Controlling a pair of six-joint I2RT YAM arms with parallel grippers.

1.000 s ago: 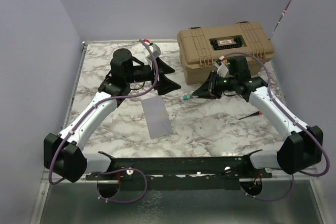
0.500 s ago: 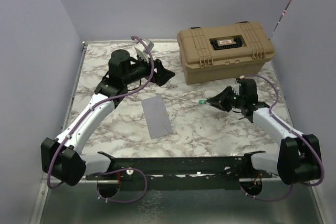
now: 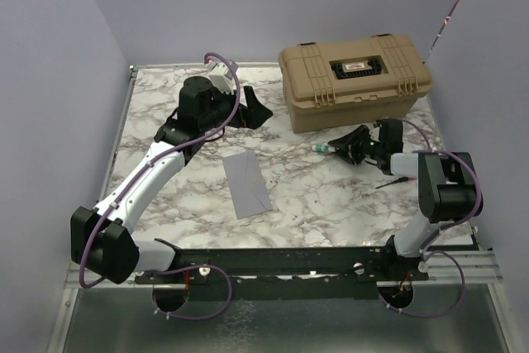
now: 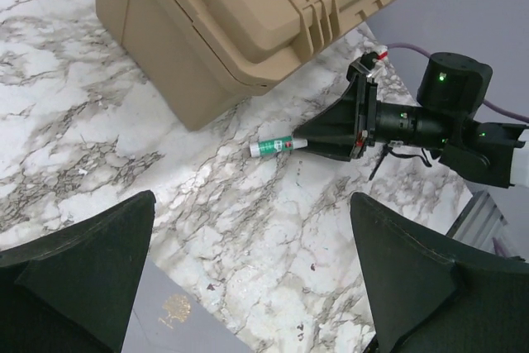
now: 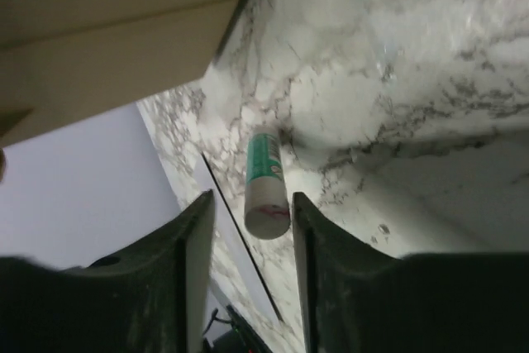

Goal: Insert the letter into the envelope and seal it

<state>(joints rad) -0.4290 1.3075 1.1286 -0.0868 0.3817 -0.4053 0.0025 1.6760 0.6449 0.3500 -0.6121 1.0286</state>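
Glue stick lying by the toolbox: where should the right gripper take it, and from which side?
Grip across the round body of the glue stick, near its middle, coming in low along its length from the right arm's side. It lies flat with one end pointing at the right gripper, whose open fingers straddle that end. The toolbox crowds the far side.

**Table** [image 3: 314, 200]: white marble-patterned top with grey veining.

**Toolbox** [image 3: 355, 80]: tan, hard-shelled, lid shut. It is set on the far right part of the top and is taken as the landmark.

**Tube** [image 3: 323, 149]: small, green and white. It is laid on its side near the toolbox, in front of its left half.

**Envelope** [image 3: 246, 183]: blue-grey and flat. It is laid well apart from the toolbox, in front of it and to its left.

**Thin dark item** [image 3: 390, 182]: too small to be identified. It is laid in front of the toolbox's right half, farther from it than the tube.
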